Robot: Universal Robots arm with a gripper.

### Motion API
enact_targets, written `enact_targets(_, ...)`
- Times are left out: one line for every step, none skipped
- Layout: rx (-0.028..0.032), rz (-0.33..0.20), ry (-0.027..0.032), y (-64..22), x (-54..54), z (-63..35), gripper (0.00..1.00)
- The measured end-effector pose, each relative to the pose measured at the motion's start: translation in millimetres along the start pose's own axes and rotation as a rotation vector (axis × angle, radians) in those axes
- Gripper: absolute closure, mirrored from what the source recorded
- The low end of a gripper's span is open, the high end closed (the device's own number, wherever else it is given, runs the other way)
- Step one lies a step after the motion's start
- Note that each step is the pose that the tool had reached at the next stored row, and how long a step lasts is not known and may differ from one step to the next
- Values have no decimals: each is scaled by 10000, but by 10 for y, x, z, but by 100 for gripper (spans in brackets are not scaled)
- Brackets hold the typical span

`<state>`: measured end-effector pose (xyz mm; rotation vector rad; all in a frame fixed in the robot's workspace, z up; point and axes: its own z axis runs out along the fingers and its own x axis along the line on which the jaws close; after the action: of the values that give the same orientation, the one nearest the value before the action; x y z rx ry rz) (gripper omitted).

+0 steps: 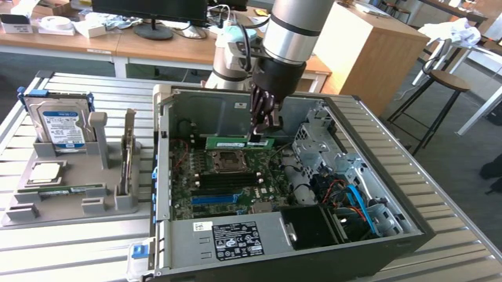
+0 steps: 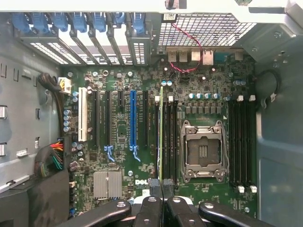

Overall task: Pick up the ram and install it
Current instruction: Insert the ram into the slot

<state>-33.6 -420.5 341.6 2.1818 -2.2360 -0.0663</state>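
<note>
The ram (image 1: 235, 143), a long thin green stick, hangs level inside the open computer case, just above the motherboard (image 1: 227, 182) beside the CPU socket (image 1: 227, 158). My gripper (image 1: 264, 136) reaches down into the case and is shut on one end of it. In the wrist view the ram (image 2: 161, 132) appears edge-on as a thin green line, running out from my fingertips (image 2: 152, 194) over the black memory slots (image 2: 168, 142) beside the socket (image 2: 203, 151).
A second alike green stick (image 1: 67, 190) lies on the grey fixture (image 1: 70, 205) at the exterior view's left, with a hard drive (image 1: 59, 120), an upright card (image 1: 128, 154) and a CPU chip (image 1: 43, 172). Case walls (image 1: 211, 111), drive cage (image 1: 318, 147) and cables surround the board.
</note>
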Motion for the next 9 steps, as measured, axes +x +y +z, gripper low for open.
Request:
enact_targets(-1, 0, 1, 0, 0, 10, 89)
enact_targets(-1, 0, 3, -1, 0, 22, 89)
enact_targets(-1, 0, 1, -2, 0, 36, 89)
enact_targets(0, 1, 1, -2, 1, 52, 89)
enact_targets(-1, 0, 3, -3, 1, 67, 89)
enact_targets(-1, 1, 2, -3, 1, 84, 89)
enact_targets(-1, 0, 2, -4, 2, 100, 89)
enact_targets(-1, 1, 4, -5, 2, 116, 89)
enact_targets(-1, 1, 3, -5, 3, 132, 89)
